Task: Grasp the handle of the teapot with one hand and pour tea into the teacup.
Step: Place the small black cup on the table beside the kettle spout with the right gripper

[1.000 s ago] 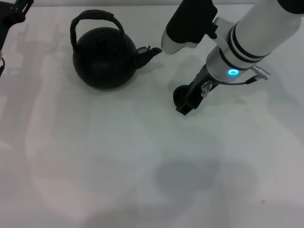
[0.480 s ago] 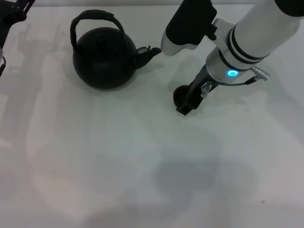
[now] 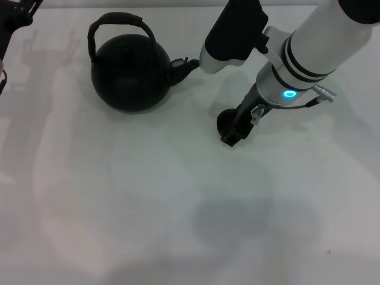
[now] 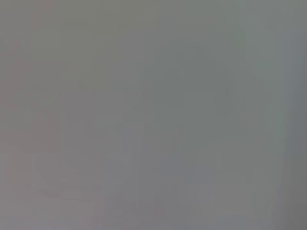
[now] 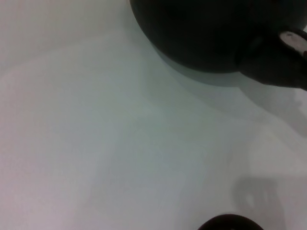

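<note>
The matte black teapot (image 3: pixel 129 71) stands at the far left of the table, its arched handle (image 3: pixel 117 22) upright and free, its spout (image 3: pixel 181 68) pointing toward my right arm. The tiny dark teacup (image 3: pixel 223 120) sits on the table to the right of the teapot. My right gripper (image 3: pixel 230 132) is down at the teacup, touching or right against its near side. The right wrist view shows the teapot (image 5: pixel 201 33) and the teacup's rim (image 5: pixel 230 223). My left gripper (image 3: pixel 13 15) is parked at the far left corner, away from the teapot.
The white table (image 3: pixel 148 208) stretches bare toward me. My right arm's white forearm (image 3: pixel 320 44) hangs over the far right area. The left wrist view shows only a plain grey surface (image 4: pixel 153 115).
The right arm has hardly moved. The teapot and the teacup have not moved.
</note>
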You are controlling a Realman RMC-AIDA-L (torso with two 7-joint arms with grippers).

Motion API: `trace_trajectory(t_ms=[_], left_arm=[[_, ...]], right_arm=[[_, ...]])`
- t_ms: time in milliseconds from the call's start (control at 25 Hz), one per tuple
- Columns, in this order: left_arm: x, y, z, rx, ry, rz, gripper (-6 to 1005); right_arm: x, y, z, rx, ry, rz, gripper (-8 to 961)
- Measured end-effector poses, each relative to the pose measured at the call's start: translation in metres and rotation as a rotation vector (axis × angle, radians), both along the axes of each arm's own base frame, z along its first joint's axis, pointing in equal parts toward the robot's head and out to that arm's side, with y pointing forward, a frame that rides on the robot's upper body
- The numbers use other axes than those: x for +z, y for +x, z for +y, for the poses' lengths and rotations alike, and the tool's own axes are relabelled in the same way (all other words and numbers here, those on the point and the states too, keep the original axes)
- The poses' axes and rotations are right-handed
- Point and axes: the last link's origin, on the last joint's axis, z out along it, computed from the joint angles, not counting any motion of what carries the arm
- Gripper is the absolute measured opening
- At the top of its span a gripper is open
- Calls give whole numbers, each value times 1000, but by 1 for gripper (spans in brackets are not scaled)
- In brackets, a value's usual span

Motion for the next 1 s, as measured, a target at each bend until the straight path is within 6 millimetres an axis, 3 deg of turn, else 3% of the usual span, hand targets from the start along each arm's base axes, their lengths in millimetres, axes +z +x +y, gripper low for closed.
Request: trace_trajectory(t_ms=[1000], left_arm=[[2, -2, 0, 5, 3, 12, 886]], right_arm=[[-2, -2, -1, 10, -9, 0, 787]])
